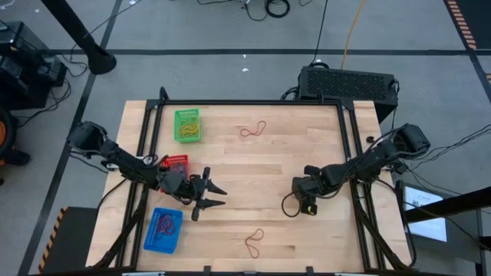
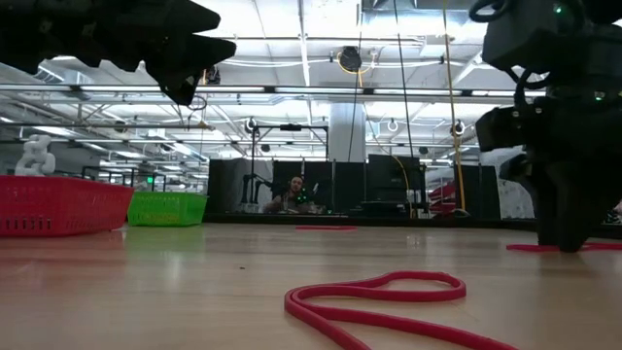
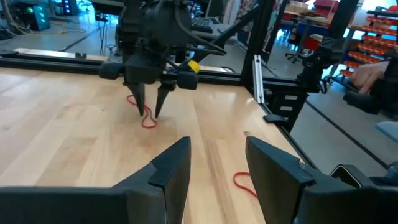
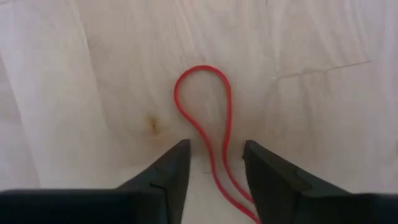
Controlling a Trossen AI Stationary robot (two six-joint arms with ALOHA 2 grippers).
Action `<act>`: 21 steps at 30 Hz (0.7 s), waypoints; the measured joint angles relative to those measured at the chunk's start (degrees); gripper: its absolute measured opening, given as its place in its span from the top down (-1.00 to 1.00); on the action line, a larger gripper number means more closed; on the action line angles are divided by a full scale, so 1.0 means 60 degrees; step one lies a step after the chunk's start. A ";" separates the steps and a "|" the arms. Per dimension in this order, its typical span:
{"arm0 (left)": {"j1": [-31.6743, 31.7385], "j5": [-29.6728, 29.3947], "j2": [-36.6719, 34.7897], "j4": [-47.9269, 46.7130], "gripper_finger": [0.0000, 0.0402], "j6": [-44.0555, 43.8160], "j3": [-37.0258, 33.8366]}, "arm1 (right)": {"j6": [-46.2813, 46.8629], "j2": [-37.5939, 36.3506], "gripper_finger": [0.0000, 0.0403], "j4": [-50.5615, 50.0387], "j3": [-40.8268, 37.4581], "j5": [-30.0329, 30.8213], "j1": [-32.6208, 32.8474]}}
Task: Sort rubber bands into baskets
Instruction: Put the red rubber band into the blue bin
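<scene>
Red elastic loop (image 4: 208,118) lying flat on the pale wooden table (image 1: 261,165), right of centre: I see my right gripper (image 4: 216,163) lowered over it, fingers parted and straddling the band's two strands, not yet clenched. My left gripper (image 1: 211,194) hovers released, empty, just beside the red mesh basket (image 1: 176,162). Green mesh basket (image 1: 187,125) sits at the far left, holding yellow bands; blue mesh basket (image 1: 163,230) sits near left. Two further red rubber bands (image 1: 253,129) lie loose, far centre and near centre.
</scene>
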 joint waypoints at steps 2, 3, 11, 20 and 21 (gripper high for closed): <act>0.0000 -0.0004 0.0000 0.0000 0.20 0.0000 0.0004 | 0.0353 -0.0005 0.44 0.0166 -0.0161 0.0032 0.0144; 0.0000 -0.0004 0.0000 0.0000 0.20 0.0000 0.0004 | 0.0484 -0.0015 0.52 0.0214 -0.0203 0.0051 0.0225; 0.0000 -0.0015 -0.0004 0.0072 0.20 -0.0007 0.0004 | 0.0558 -0.0030 0.97 0.0591 -0.0128 -0.0238 0.0300; 0.0000 -0.0025 -0.0004 0.0107 0.20 -0.0196 0.0004 | -0.0153 -0.0337 1.00 0.0988 0.0930 0.0137 0.0245; 0.0000 -0.0028 -0.0004 0.0108 0.20 -0.0243 0.0004 | -0.0187 -0.0320 1.00 0.1171 0.1010 0.0143 0.0245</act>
